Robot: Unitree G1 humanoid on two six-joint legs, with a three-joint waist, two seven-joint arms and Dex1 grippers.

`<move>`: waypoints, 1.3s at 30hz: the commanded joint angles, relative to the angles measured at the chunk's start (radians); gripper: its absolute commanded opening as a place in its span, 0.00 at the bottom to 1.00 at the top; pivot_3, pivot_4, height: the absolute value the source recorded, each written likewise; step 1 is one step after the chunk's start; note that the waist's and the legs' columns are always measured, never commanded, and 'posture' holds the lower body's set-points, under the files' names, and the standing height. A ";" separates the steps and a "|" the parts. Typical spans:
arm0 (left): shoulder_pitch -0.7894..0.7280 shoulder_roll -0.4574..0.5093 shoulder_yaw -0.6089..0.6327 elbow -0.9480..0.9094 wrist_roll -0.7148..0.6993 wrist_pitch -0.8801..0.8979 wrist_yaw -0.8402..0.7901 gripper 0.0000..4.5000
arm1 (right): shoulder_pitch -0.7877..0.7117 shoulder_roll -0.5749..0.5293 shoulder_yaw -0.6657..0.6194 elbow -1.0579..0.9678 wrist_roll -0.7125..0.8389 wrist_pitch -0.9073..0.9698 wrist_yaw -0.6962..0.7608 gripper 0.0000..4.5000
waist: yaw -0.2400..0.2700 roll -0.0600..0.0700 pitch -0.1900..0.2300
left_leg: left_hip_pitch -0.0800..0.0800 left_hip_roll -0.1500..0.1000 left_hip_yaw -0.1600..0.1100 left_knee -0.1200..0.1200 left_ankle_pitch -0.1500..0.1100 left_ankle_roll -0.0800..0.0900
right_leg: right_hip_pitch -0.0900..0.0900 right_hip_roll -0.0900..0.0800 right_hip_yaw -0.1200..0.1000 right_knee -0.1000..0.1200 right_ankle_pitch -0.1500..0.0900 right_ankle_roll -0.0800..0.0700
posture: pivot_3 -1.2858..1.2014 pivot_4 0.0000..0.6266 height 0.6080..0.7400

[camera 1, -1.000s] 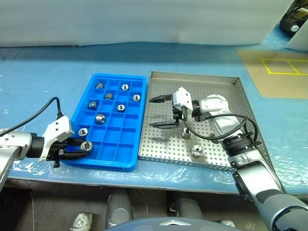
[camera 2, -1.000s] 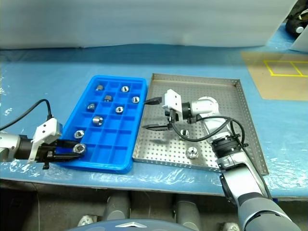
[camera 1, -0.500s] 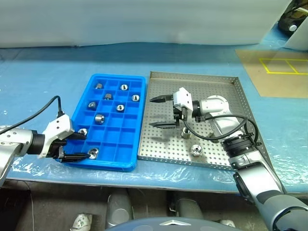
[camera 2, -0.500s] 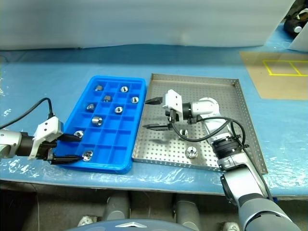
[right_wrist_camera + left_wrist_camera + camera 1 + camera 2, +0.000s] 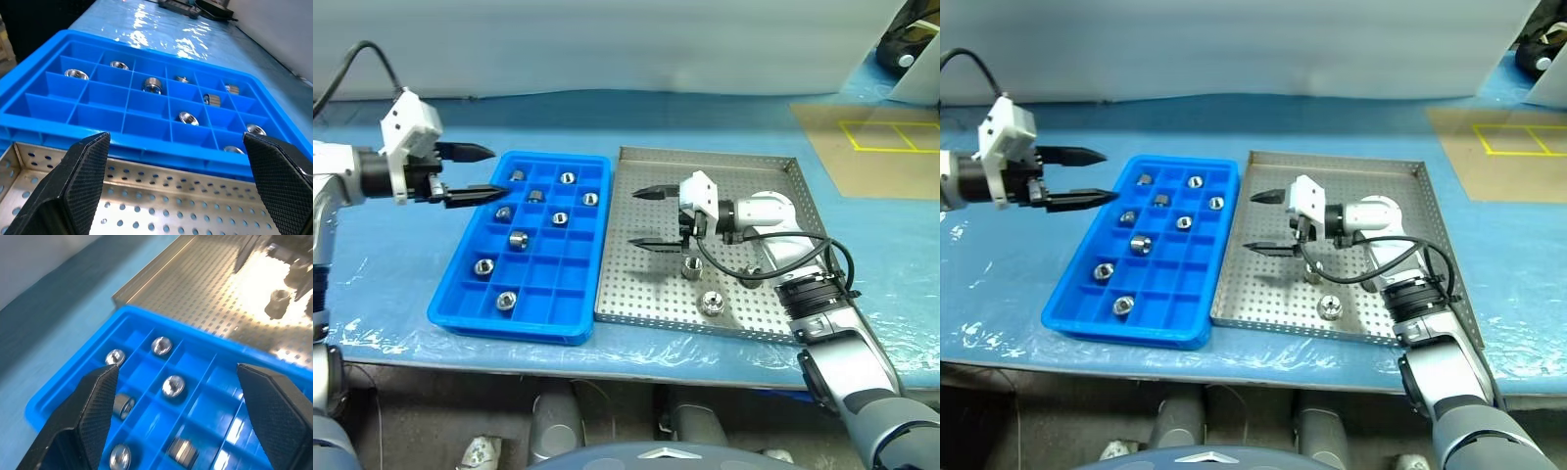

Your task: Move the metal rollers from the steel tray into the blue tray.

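Two metal rollers (image 5: 691, 266) stood upright in the steel tray (image 5: 803, 196) just beside the empty, spread-jawed right gripper (image 5: 642, 217) — the likewise empty, wide-open left gripper (image 5: 480, 172) hung well apart.

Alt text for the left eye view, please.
Blue tray holding nine metal rollers sits left of the steel tray, where three rollers remain. Left gripper, open and empty, hovers by the blue tray's far-left corner; open right gripper hovers over the steel tray.
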 commanded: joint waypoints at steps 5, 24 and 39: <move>-0.066 -0.138 -0.212 -0.019 -0.006 0.015 -0.144 0.90 | 0.093 -0.105 -0.085 -0.165 0.028 0.056 -0.032 1.00 | -0.022 0.000 0.000 | -0.004 0.001 0.000 0.002 0.000 0.000 | 0.000 0.000 0.000 -0.001 0.000 0.000 | 0.47 0.24 1.00; -0.114 -0.380 -0.350 0.100 0.084 -0.115 -0.197 0.90 | 0.282 -0.204 -0.065 -0.317 0.022 0.204 -0.055 1.00 | -0.117 -0.001 0.000 | -0.001 -0.001 0.002 0.003 -0.001 0.003 | 0.002 0.004 0.014 -0.002 0.000 0.001 | 0.41 0.24 1.00; -0.053 -0.354 -0.335 0.026 0.090 -0.122 -0.173 0.90 | 0.060 -0.115 0.059 0.125 -0.077 0.109 0.100 1.00 | -0.119 -0.001 0.000 | 0.001 -0.003 0.002 0.004 -0.005 0.008 | 0.002 0.002 0.013 -0.003 0.001 0.001 | 0.43 0.24 1.00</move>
